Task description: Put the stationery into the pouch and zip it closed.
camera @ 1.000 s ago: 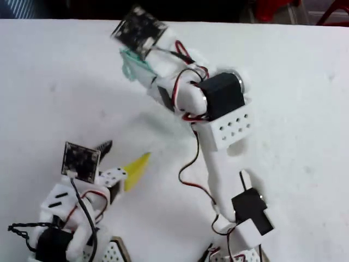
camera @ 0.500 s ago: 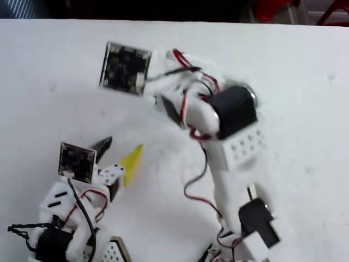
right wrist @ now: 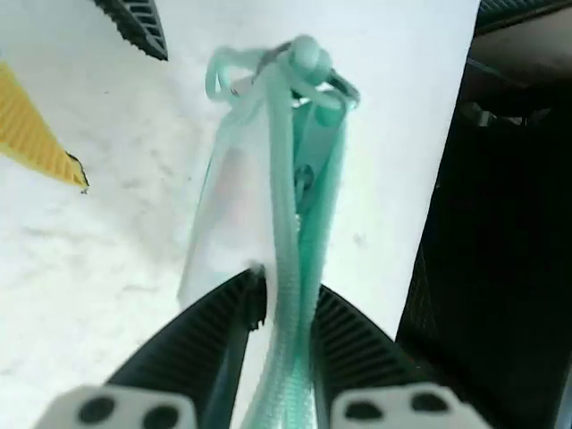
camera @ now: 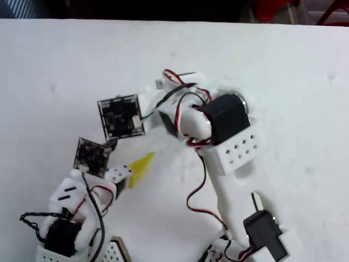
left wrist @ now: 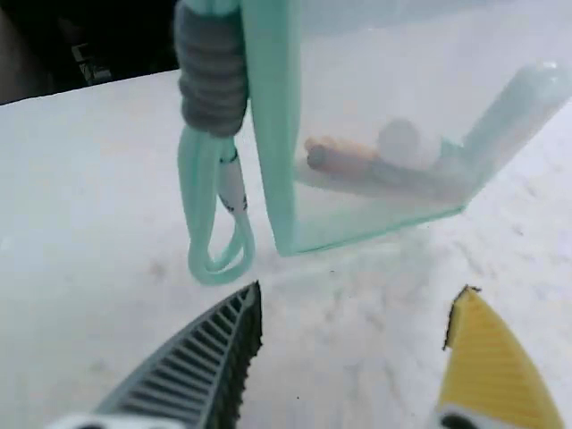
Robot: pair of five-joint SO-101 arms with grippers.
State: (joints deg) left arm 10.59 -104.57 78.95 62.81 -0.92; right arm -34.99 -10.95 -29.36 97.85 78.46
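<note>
The right pincer (right wrist: 281,299) is clamped narrow on the mint-green edge of the pouch (right wrist: 246,188). Its two dark ribbed fingers (right wrist: 219,326) press that strip from both sides, and the pouch hangs from the grip over the white table (camera: 283,65).

The left pincer (left wrist: 356,299) stands wide and holds nothing. Its yellow finger (left wrist: 487,357) and grey ribbed finger (left wrist: 210,366) are well apart and point at the pouch from near by.

The left wrist view gives the pouch's flat clear side with its green trim. In the lower part lie a brown stick (left wrist: 344,154) and a rounded white piece (left wrist: 407,141), touching each other. A green cord (left wrist: 214,223) loops down just beside the pouch's edge, bound higher up by a grey wrap (left wrist: 212,76). Whether the pouch's lower corner touches the table cannot be told.

The right wrist view takes the pouch edge-on — the grip itself is plain there, with the left pincer's fingers beyond it.

From above, the right arm's camera board (camera: 121,117) and the left arm's camera board (camera: 94,156) sit close together, left of the table's middle.
</note>
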